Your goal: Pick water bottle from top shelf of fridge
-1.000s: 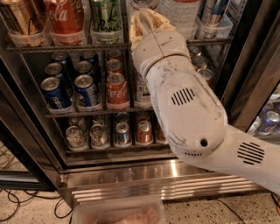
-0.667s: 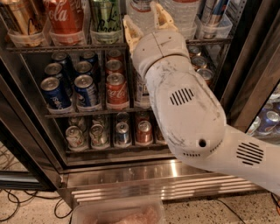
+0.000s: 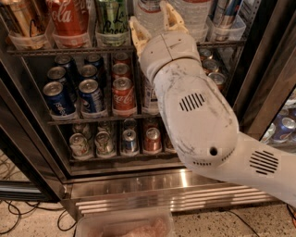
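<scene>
Water bottle point(image 3: 149, 19): clear, ribbed, upright on top shelf point(image 3: 69, 49) of fridge point(image 3: 152, 187), its top cut off by the frame edge. Gripper point(image 3: 152, 14) at shelf height, fingers spread either side of it.

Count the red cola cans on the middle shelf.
3, in one column: front can, middle can, back can. The arm may hide more. The gripper is above, at the top shelf, open either side of the water bottle.

top shelf point(image 3: 69, 50) carries trays point(image 3: 27, 40), cans point(image 3: 69, 16), water bottle point(image 3: 149, 23); pincer point(image 3: 151, 13) straddles it
</scene>
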Controlling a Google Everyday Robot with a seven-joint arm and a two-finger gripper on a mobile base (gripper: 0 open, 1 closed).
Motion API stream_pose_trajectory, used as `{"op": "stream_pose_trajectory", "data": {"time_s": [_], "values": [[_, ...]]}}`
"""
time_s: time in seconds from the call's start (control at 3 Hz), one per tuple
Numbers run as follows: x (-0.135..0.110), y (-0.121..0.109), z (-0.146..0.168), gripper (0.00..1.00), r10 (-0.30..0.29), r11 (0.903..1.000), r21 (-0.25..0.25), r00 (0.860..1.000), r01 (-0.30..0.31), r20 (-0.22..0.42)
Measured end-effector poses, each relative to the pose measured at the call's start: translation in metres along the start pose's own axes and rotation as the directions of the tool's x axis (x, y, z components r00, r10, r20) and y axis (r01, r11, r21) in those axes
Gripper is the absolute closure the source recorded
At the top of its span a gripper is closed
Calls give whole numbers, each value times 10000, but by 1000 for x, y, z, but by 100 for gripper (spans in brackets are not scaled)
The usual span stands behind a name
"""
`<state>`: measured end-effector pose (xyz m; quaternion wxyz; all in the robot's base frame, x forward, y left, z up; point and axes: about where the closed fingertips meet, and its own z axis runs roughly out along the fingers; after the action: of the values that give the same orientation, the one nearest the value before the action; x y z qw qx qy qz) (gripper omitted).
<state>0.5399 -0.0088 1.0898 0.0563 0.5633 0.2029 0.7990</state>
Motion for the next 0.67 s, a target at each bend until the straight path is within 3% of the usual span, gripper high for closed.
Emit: {"op": "stream_pose_trajectory", "data": {"time_s": [0.33,0.67], "values": [[0,0,0,45,2,10000,-22,10000,-2,6],[-2,2,3,33,57,9999,-115,10000,-56,12]]}}
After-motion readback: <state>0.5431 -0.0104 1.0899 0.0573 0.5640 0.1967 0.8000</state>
